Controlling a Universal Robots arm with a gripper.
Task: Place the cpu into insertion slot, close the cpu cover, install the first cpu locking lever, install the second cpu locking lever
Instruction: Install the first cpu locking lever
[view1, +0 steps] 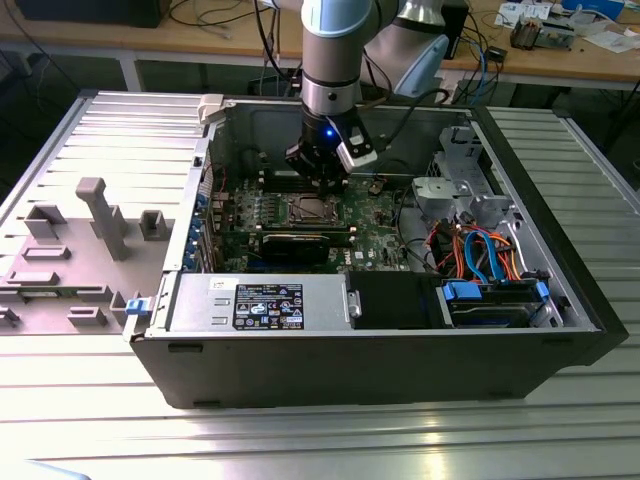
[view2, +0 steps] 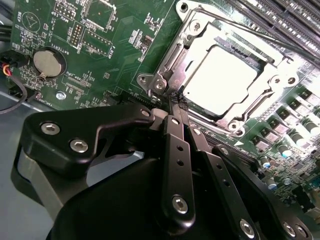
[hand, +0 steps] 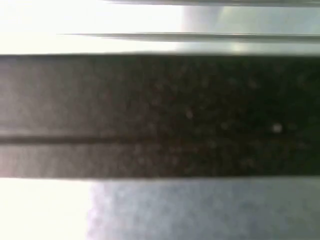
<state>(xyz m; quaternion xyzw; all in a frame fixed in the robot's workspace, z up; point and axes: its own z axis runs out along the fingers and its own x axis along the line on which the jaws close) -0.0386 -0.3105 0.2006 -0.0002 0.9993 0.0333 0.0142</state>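
**Gripper tips at the socket corner, cover down over the chip**

The black two-fingered gripper (view2: 176, 102) sits low inside the open dark-grey computer case (view1: 380, 350), its jaws pinched together with no gap showing at the tips. In the second wrist view they meet right at a corner of the thin silver metal cpu cover (view2: 200, 37), just beside a thin wire lever (view2: 150, 97) (whether they clamp that lever, I cannot tell). The cover lies flat over the square silver-rimmed insertion slot (view1: 313, 209), and the flat silver-grey cpu (view2: 225, 75) gleams through its window, seated on the green circuit board (view2: 60, 30).
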